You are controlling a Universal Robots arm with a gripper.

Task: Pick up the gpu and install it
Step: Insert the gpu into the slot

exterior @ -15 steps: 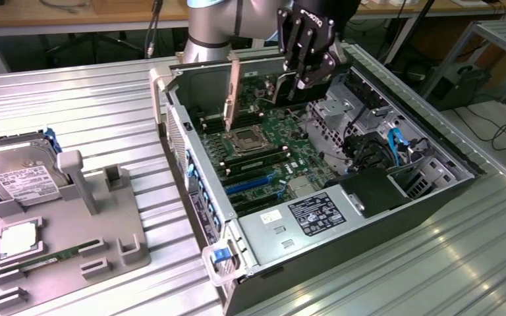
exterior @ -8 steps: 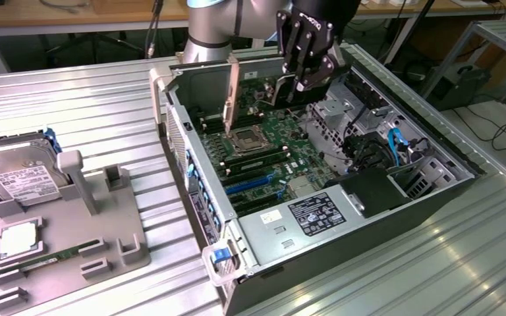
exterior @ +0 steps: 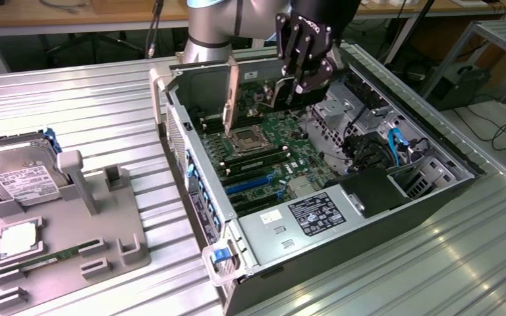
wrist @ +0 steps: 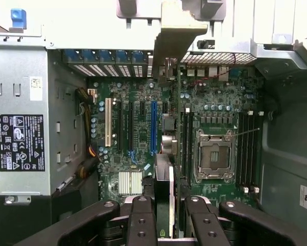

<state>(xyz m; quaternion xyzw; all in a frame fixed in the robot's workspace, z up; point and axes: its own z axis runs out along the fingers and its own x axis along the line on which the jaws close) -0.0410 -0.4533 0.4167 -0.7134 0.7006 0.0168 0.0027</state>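
**Card held edge-on over the open computer case**

Here the gripper (exterior: 310,79) hangs above the open computer case (exterior: 411,125), its black fingers (wrist: 141,220) partly closed on the gpu (wrist: 166,197). In the wrist view the card runs between the two finger pairs as a thin edge, green on one face, reaching away from the camera toward the back wall of the case, where its silver metal bracket (wrist: 175,36) stands in front of the rear panel. The jaws stand only as wide as the card's thickness, with the card clamped between them.

In the exterior view the gpu (exterior: 275,92) sits upright under the gripper, above the motherboard (exterior: 271,141), and the bracket (exterior: 231,92) shows as a pale strip pointing down toward the board near the CPU socket (exterior: 246,139). Whether the card's lower edge touches the board cannot be told from these views.

Below the card in the wrist view lie the expansion slots: a white slot (wrist: 108,123), black ones beside it, and a blue slot (wrist: 154,128). The card's edge lines up close to the blue slot, between it and the socket. The power supply (exterior: 319,214) with its labelled sticker fills the near corner of the case.

On the exterior view's left, well apart from the case, a grey holder tray (exterior: 103,230) rests on the metal table (exterior: 86,105). A hard drive (exterior: 16,178) with a white label sits in it, and a green memory stick (exterior: 55,258) lies in a slot nearer the front.
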